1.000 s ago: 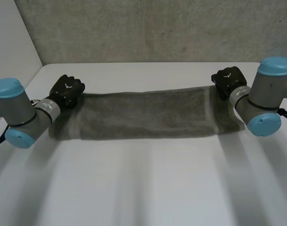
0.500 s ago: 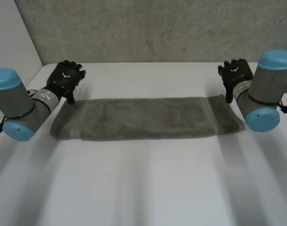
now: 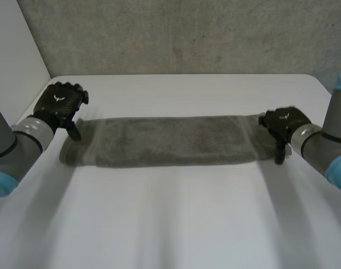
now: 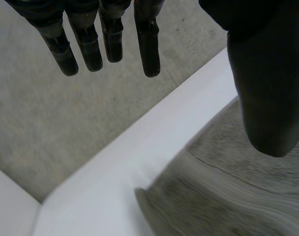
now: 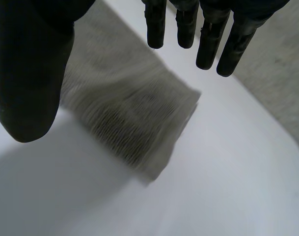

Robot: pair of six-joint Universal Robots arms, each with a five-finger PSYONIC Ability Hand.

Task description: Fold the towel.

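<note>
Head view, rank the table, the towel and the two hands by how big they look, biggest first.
1. table, largest by far.
2. towel, a long strip lying across it.
3. left hand and right hand: they look about alike, too close to rank.

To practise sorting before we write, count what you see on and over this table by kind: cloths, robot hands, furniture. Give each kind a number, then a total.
Cloths: 1, the grey towel
Robot hands: 2, the left hand and the right hand
Furniture: 1, the white table
Total: 4
</note>
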